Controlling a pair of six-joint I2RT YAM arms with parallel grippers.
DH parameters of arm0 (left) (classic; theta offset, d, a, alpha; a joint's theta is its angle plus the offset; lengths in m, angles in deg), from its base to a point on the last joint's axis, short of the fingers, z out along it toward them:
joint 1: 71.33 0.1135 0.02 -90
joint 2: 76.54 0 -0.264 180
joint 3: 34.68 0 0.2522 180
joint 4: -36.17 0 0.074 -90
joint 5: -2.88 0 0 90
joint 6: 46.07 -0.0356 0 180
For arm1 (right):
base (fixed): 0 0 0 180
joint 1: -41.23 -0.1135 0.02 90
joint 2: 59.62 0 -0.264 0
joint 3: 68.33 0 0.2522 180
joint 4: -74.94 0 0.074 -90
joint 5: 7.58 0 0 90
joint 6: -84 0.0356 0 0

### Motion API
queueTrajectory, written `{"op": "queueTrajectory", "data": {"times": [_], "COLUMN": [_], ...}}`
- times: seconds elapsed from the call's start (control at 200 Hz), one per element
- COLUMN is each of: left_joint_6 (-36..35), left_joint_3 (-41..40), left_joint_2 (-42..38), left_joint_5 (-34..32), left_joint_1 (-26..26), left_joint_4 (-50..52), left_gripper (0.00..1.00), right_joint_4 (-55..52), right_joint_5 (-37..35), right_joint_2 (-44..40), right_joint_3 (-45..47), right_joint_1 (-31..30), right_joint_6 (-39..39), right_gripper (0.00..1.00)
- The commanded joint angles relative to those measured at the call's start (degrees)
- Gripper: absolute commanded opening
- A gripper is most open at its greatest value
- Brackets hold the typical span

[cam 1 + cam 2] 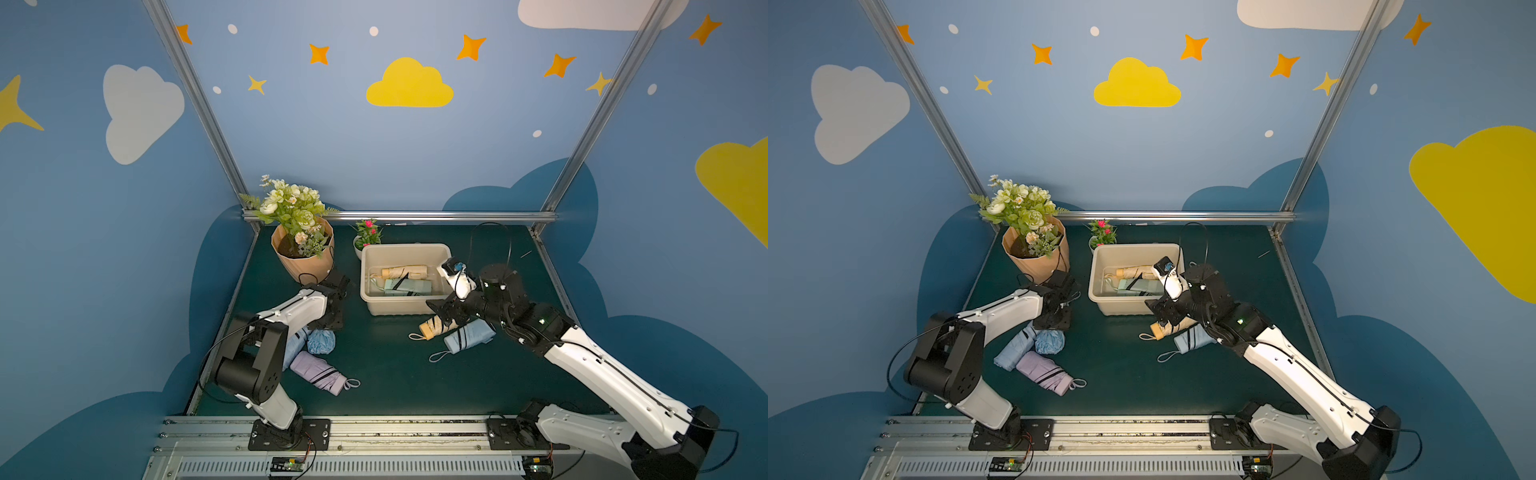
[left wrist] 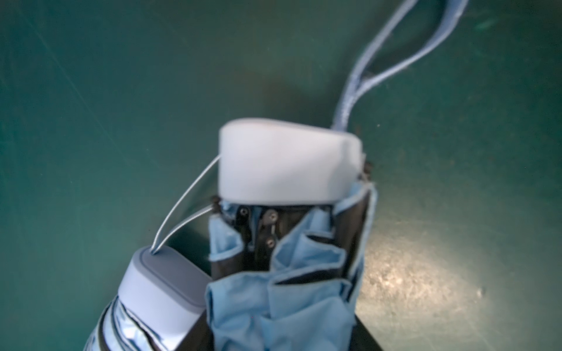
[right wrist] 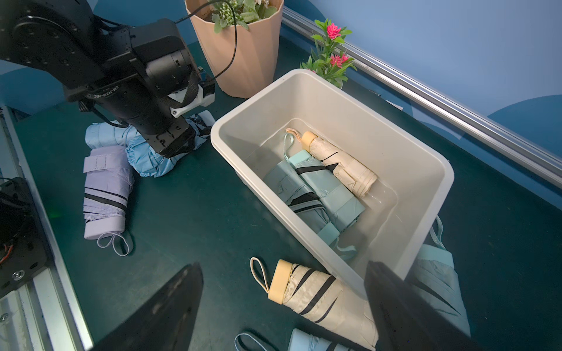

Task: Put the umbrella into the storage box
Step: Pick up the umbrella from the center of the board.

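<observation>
Umbrellas are lying across your dark green table mat [image 1: 386, 374]. At your left, the left gripper [image 3: 170, 149] is reaching down into a crumpled light-blue fabric umbrella [image 3: 149, 161] beside a lilac folded umbrella [image 3: 106, 188]; its jaws are about half open. Mid-table, the beige rectangular plastic storage box [image 1: 395, 306] is holding a cream folded umbrella [image 3: 340, 164] and two mint-green folded umbrellas [image 3: 322, 188]. At your right, the right gripper [image 3: 282, 273] is hovering, jaws wide apart, around a cream black-striped umbrella [image 3: 322, 297] lying outside, just beside the box.

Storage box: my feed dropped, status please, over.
Left gripper down on blue umbrella, jaws about half open. Right gripper open over cream umbrella beside storage box. Boxed already: second cream umbrella, two teal umbrellas. Nothing seen blocking.
</observation>
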Motion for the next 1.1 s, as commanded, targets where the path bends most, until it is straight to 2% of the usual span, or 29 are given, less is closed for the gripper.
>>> {"op": "queueTrajectory", "data": {"times": [0.0, 0.16, 0.41, 0.536, 0.686, 0.861, 0.951, 1.091], "left_joint_6": [1.0, 2.0, 4.9, 4.1, -5.0, -17.1, -21.7, -31.6], "left_joint_3": [1.2, 0.8, -1.6, -1.4, 0.0, 0.2, 3.1, 10.4], "left_joint_2": [1.6, -1.0, -13.0, -20.9, -31.0, -40.6, -40.0, -33.9], "left_joint_5": [0.2, -0.4, -3.1, -3.4, 0.5, 7.4, 10.3, 15.1], "left_joint_1": [0.1, 0.1, 0.1, 0.0, -0.1, -0.2, -0.5, -2.7], "left_joint_4": [-0.5, 0.5, 3.5, 5.4, 2.7, -9.7, -13.3, -14.4], "left_gripper": [0.45, 0.29, 0.27, 0.25, 0.24, 0.25, 0.24, 0.25], "right_joint_4": [0.8, 0.5, 1.5, 1.9, 2.4, 3.6, 3.8, 3.4], "right_joint_5": [-1.1, -1.6, -1.8, -2.9, -6.6, -9.7, -11.0, -12.5], "right_joint_2": [-1.8, -3.1, -4.6, -4.8, -5.1, -6.2, -6.9, -8.6], "right_joint_3": [0.9, 1.8, 4.1, 4.7, 5.4, 6.5, 6.9, 7.6], "right_joint_1": [-0.4, -0.4, -0.4, -0.4, -0.2, 0.2, 0.6, 0.9], "right_joint_6": [0.3, 0.9, 3.1, 3.9, 6.0, 7.8, 8.2, 8.6], "right_gripper": [0.89, 0.89, 0.89, 0.89, 0.89, 0.89, 0.89, 0.89]}}
